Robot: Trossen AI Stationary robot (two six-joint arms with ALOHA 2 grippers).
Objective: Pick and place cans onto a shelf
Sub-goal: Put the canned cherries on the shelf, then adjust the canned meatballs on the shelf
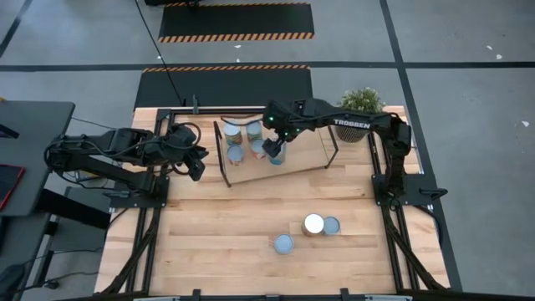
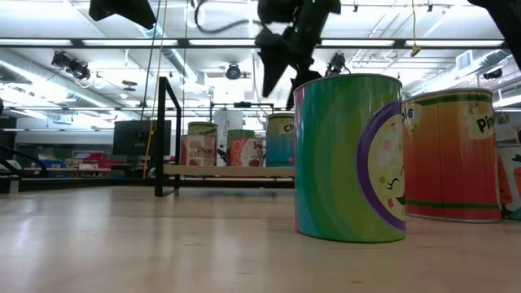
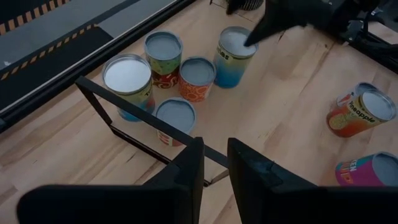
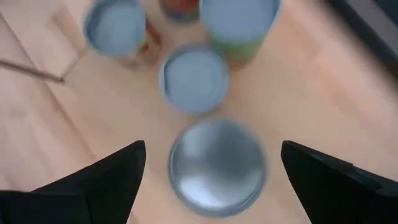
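Several cans stand upright on the shelf, a light-wood board with black rod frames at both ends. My right gripper hangs open just above the blue-labelled can, the one on the shelf nearest the table's right edge. In the right wrist view its fingers stand wide apart on either side of that can's silvery top, clear of it. In the low view the fingertips show above the can. My left gripper waits raised near the shelf's left end with nothing in the narrow gap between its fingers.
Three more cans stand on the tabletop toward the near right: a silvery-topped one, one beside it and one nearer the front. A potted plant sits at the far right corner, behind the right arm.
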